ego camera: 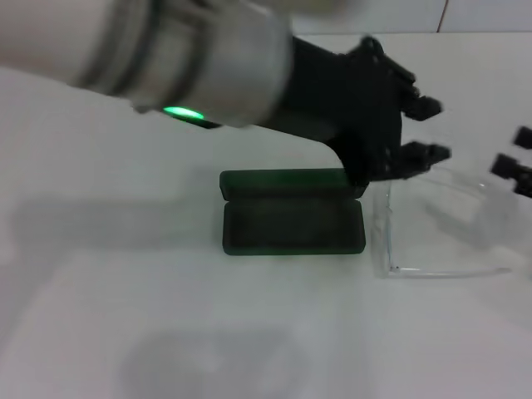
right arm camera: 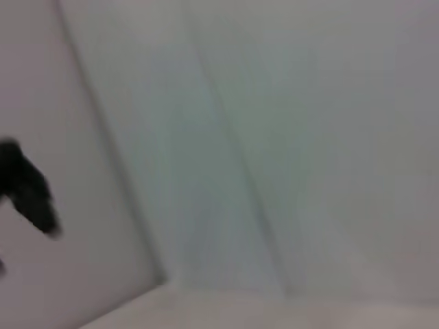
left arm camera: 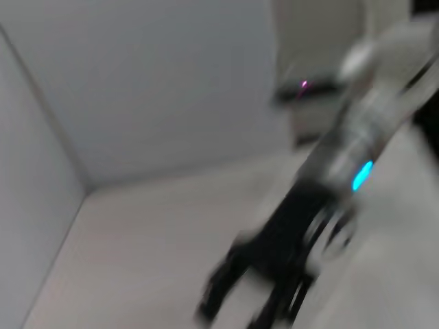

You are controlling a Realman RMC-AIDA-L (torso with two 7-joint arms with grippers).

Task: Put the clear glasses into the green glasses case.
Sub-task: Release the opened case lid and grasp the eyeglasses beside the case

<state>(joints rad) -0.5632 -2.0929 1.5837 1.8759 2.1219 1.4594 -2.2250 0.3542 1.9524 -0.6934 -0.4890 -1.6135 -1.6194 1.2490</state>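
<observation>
The green glasses case (ego camera: 293, 223) lies open in the middle of the white table, its lid (ego camera: 283, 182) folded back on the far side and its dark lining empty. The clear glasses (ego camera: 432, 226) rest on the table just right of the case, temple arms pointing to the right. My left arm reaches across from the upper left, over the case's far right corner. Its left gripper (ego camera: 432, 129) is open above the glasses' far edge, holding nothing. My right gripper (ego camera: 515, 154) shows at the right edge, open, beside the glasses. The left wrist view shows the right gripper (left arm camera: 247, 308) blurred.
The white table (ego camera: 166, 316) spreads out in front of and left of the case. White walls (left arm camera: 158, 89) enclose the table at the back and side. A dark blurred shape (right arm camera: 27, 192) shows in the right wrist view.
</observation>
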